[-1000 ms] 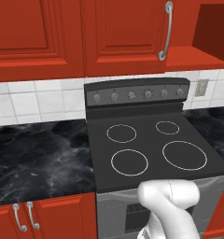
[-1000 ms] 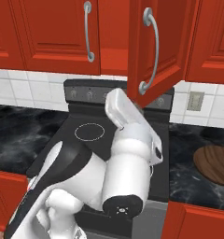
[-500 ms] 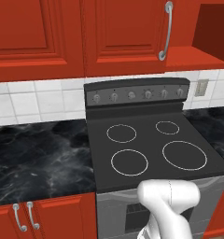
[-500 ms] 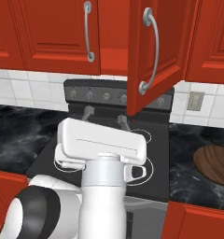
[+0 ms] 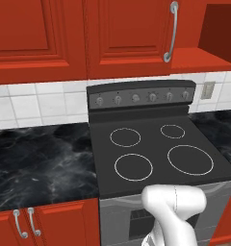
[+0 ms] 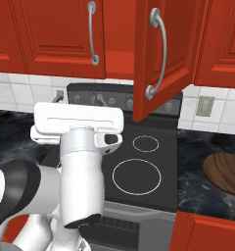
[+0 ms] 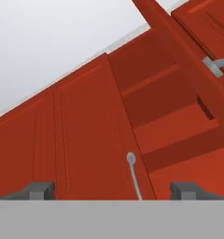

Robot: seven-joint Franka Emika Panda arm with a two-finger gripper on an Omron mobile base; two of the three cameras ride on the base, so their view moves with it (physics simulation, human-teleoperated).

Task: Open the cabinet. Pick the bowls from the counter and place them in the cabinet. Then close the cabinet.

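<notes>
You've got the cabinet's right door swung open, its left door shut, red shelf showing in the hand view; the gripper points up at it, jaws spread wide, holding nothing; the wood-grain bowl waits on the black marble counter to the right; bowls and closing remain; mind the stovetop below and that open door's edge.
</notes>
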